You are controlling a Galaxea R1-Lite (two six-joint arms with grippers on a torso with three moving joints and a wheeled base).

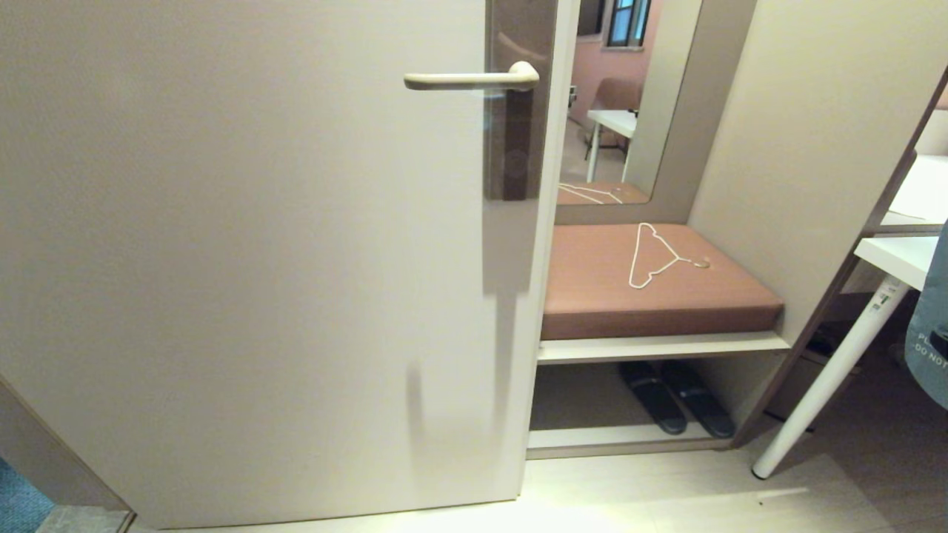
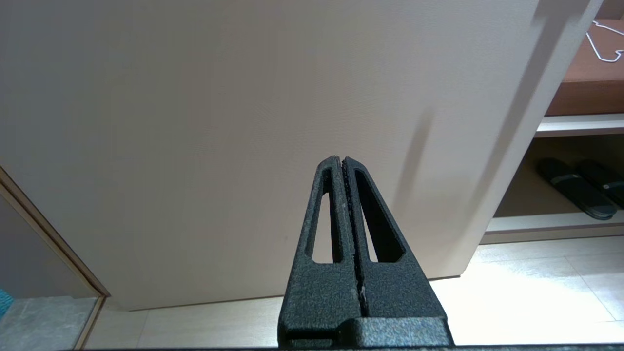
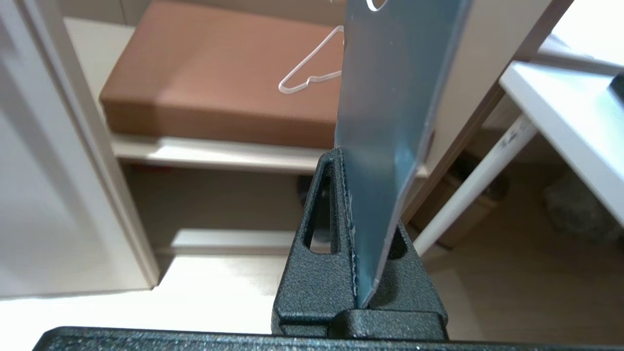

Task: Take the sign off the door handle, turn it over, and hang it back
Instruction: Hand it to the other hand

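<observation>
The cream door handle juts out level from its grey-brown backplate with nothing hanging on it. The sign shows at the head view's far right edge, away from the door, blue face with white "DO NOT" lettering towards me. In the right wrist view my right gripper is shut on the lower end of the sign, which stands up out of the jaws with its round hole at the far end. My left gripper is shut and empty, pointing at the lower door panel.
The beige door fills the left. To its right a brown cushioned bench carries a white wire hanger, with dark slippers on the shelf below. A white table leg slants at the right.
</observation>
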